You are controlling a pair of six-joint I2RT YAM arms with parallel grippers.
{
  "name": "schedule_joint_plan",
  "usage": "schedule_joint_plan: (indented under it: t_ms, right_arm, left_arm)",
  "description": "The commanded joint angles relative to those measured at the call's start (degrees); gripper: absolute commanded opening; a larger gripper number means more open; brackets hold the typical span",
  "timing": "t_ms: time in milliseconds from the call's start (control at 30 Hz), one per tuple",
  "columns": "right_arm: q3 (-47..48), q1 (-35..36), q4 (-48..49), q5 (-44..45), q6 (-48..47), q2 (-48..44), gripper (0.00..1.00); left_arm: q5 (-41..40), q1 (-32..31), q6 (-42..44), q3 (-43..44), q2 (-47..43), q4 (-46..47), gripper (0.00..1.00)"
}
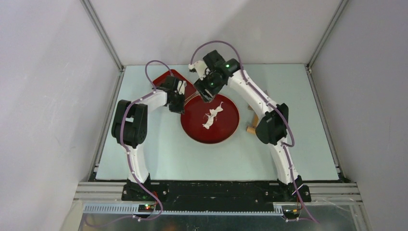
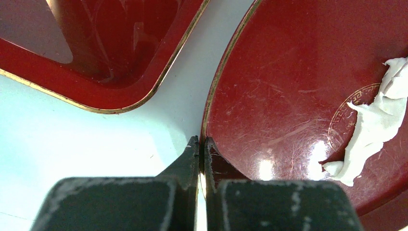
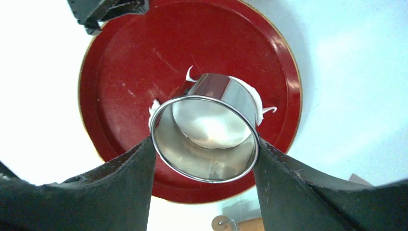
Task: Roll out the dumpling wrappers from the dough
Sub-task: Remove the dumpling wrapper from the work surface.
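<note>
Over the round red plate [image 1: 226,126], the right end effector [image 3: 204,144] holds a metal ring cutter [image 3: 226,89].
Its jaws stand apart, clamped on the ring's two sides. A round white patch, the dumpling wrapper [image 3: 209,130], shows through the ring's mouth; whether it sits inside the ring or lies on the plate cannot be told. A ragged dough strip [image 1: 213,115] lies mid-plate. The left end effector [image 2: 201,144] is pinched together on the plate's left rim, near a red tray [image 2: 96,72]. A wooden roller [image 1: 251,126] lies on the desk [image 1: 288,144], just right of the plate.
</note>
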Motion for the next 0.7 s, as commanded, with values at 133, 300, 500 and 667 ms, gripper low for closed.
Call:
schedule_joint_plan:
  t_ms: [133,300,500,667]
  right_arm:
    - [0.3,-2.3,-2.5,-11.0,3.7,-5.0,0.25]
    - [-5.7,-2.1,-2.3,-10.9,3.2,-4.9,0.25]
    - [-18.5,-2.4,-1.4,-7.2,0.8,-8.6,0.24]
    - [-26.8,-2.8,0.2,-4.4,0.0,-9.9,0.23]
  left_arm:
    - [-0.7,-0.1,0.7,-0.4,-2.8,0.4,0.0]
    - [-0.6,0.0,0.8,-0.4,-2.9,0.4,0.0]
    - [-0.6,0.0,0.8,-0.5,-2.9,0.3,0.0]
    - [-0.6,0.0,0.8,-0.5,-2.9,0.3,0.0]
